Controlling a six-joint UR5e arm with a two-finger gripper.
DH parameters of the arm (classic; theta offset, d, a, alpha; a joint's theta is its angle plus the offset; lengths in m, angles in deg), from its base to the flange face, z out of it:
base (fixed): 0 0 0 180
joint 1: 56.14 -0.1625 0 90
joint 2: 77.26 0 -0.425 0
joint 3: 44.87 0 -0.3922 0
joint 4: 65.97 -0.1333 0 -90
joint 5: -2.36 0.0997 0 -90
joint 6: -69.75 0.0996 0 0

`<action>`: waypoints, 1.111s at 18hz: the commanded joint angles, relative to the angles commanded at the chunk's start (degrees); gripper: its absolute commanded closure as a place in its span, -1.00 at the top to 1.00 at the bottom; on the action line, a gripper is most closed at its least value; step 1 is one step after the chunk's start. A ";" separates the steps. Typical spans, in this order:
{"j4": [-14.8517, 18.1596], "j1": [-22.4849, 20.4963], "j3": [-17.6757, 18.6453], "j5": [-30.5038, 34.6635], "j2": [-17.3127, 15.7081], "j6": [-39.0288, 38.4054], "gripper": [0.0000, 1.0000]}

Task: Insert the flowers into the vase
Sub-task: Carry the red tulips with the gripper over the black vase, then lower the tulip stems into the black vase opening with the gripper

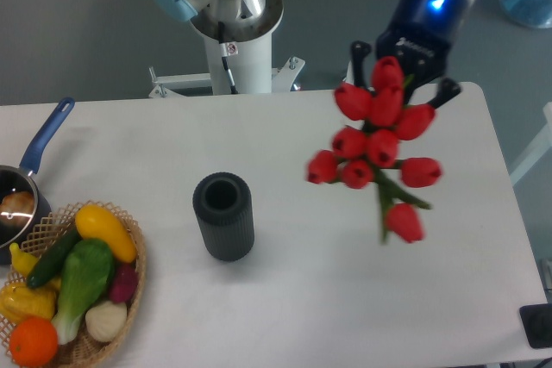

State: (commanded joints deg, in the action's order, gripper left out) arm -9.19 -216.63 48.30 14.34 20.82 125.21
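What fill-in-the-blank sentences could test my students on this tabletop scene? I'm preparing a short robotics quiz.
1. The two-finger gripper holds a bunch of ____ tulips above the white table.
2. The dark ribbed cylindrical vase stands upright, and its round mouth is ____.
3. The wicker basket of vegetables sits at the table's ____ edge in the picture.
4. The saucepan has a ____ handle.

Missing words: red; empty; left; blue
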 joint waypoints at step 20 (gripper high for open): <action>-0.35 5.98 11.43 -13.83 0.26 9.84 -1.00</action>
State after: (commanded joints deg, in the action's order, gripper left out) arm -9.55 -210.65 59.72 0.51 21.09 135.05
